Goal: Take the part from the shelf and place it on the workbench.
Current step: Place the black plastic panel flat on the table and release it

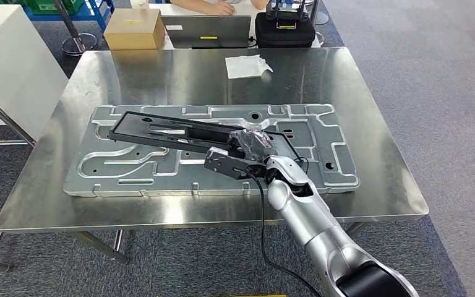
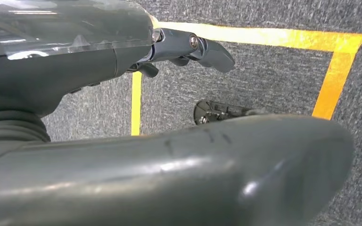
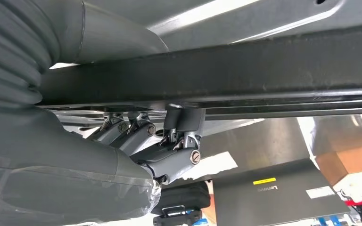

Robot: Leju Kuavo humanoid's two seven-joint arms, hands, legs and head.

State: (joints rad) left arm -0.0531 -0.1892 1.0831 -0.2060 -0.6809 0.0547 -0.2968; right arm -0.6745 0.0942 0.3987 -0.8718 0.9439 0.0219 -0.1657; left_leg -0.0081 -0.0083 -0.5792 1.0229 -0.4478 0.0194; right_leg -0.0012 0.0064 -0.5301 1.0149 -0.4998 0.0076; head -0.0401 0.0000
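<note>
Grey carpet surrounds the steel workbench [image 1: 371, 185], where a large stamped metal panel [image 1: 130, 167] lies. Beyond my right hand [image 1: 253, 145] stands a laptop [image 3: 283, 197] marked "Lenovo". This hand grips the black frame part [image 1: 161, 130] — it stretches away leftward over the panel. My left hand [image 2: 188, 47] holds nothing, fingers apart.

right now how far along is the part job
Done: the black part is off the shelf and over the metal plate on the workbench. In hand: the right robot hand grips its near end, fingers curled under. Left: letting go.
</note>
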